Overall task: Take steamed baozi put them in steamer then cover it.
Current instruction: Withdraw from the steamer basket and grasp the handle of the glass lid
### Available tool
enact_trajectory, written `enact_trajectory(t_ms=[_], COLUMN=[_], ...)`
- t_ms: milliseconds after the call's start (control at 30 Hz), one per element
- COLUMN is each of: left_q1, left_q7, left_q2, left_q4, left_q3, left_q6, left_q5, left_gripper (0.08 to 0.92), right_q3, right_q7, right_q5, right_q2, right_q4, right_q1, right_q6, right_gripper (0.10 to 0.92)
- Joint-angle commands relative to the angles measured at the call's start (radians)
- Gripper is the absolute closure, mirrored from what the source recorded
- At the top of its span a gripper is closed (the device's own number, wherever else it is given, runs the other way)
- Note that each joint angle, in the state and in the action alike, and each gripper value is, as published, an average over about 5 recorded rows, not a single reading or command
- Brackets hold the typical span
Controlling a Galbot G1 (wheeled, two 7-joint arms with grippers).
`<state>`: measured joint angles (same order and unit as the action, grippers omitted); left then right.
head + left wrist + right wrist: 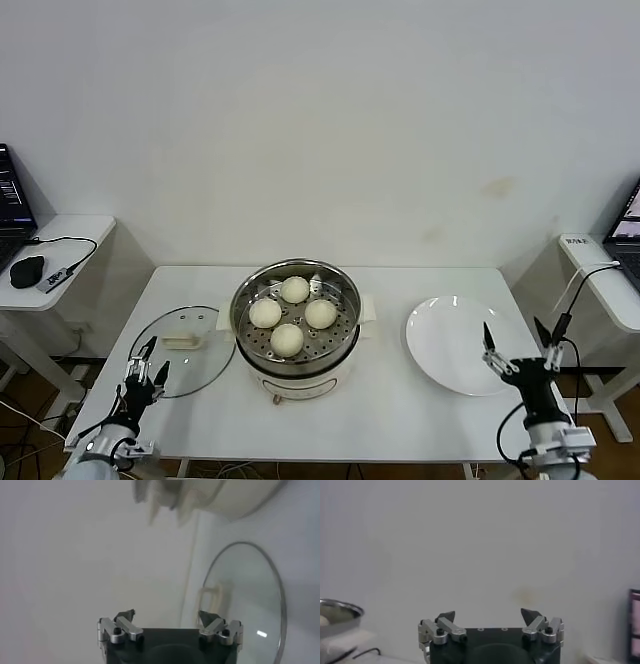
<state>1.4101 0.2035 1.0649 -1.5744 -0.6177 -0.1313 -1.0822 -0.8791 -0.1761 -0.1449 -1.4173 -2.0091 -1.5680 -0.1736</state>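
Four pale cream-white round baozi (293,315) sit on the perforated tray inside the shiny stainless-steel steamer (296,330). Left of the steamer, touching its side, the clear glass cover (185,350) lies flat; the left gripper (147,365) hovers spread and empty at its outer edge. Right of the steamer, beyond a flat white plate (458,345), the right gripper (520,338) stands spread and empty.

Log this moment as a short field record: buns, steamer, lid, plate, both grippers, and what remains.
baozi: four baozi on the perforated tray inside the steamer
steamer: table centre, uncovered
cover: glass cover flat on the table, to the steamer's left
plate: white plate to the steamer's right, nothing on it
left gripper: left gripper open, holding nothing, at the cover's near edge
right gripper: right gripper open, holding nothing, at the plate's near right edge
remaining: cover not yet on steamer
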Motion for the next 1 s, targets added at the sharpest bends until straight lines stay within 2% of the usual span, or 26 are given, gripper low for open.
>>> enact_trajectory(t_ms=[33,600,1000], left_q1=[-0.171,-0.323,-0.403], left_q7=[0.013,0.011,-0.005], left_q2=[-0.023,-0.028,-0.036], left_q4=[0.167,0.335,0.380], left_q3=[0.056,0.136,0.180], left_q6=[-0.032,-0.042,-0.038], left_q5=[-0.156,-0.156,-0.152], left_gripper=[0.177,0.177,0.177], right_q3=[-0.071,-0.063,-0.062], right_q7=[-0.002,-0.016,-0.018], right_q5=[0.009,0.020,0.028], right_q2=[-0.060,-0.093,-0.104], right_q4=[-0.021,0.005,0.034], right_q1=[-0.082,-0.072,-0.068], right_q6=[-0.023,-0.037,-0.048], right_gripper=[0.203,0.203,0.203])
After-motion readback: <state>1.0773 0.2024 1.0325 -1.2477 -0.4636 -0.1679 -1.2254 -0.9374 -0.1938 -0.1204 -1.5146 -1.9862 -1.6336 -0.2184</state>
